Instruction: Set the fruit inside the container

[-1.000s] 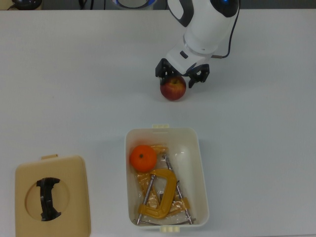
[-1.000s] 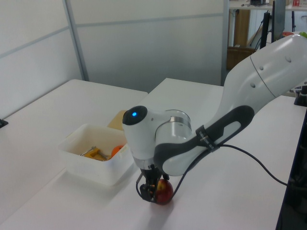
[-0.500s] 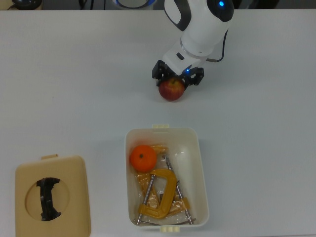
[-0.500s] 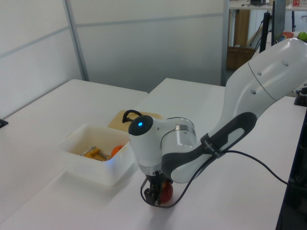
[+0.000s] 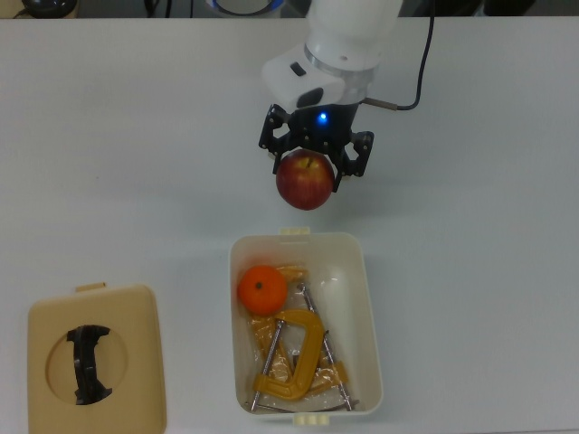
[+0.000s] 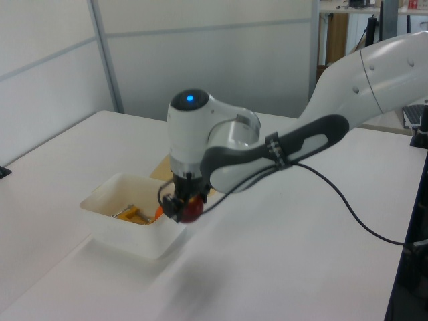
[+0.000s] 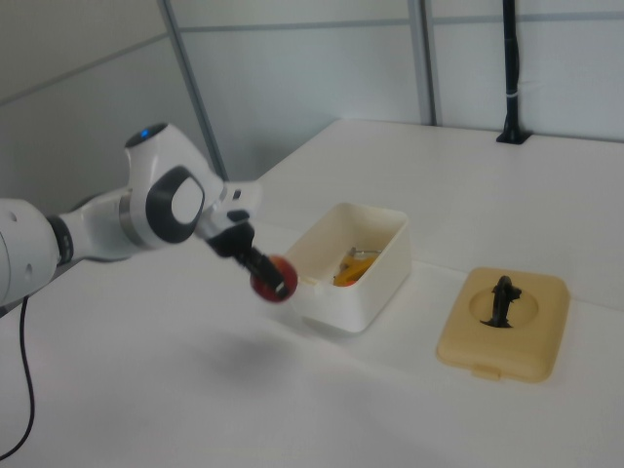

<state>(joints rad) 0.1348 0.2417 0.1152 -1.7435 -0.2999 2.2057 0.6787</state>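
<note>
Up comes the apple (image 5: 306,180) — half a second ago it sat on the table under my gripper (image 5: 312,168), and now it hangs clear of the surface, nearer the bin than before. I've got the black fingers (image 5: 274,137) closed down on its top, one on each side, and the fruit hangs below them.

I'm working over a plain white table (image 5: 136,163), bare across the top view's upper left. In the left view, pale panelled walls (image 6: 200,53) run behind it, and there is a doorway with furniture at the upper right of the frame. In the right view a black post (image 7: 509,68) stands at the table's far edge, upper right.

In the top view the apple sits just above the cream-white bin (image 5: 362,298), near its upper short end and latch tab (image 5: 294,231), not yet over the opening. In the right view it hangs just left of the bin's near corner. Inside the bin, the orange (image 5: 262,289) lies in the upper left corner, touching the yellow-orange C-clamps (image 5: 294,357) that fill the lower part. Well apart, at the lower left of the top view, the tan lid (image 5: 95,366) lies flat with its black handle (image 5: 88,363) up.
</note>
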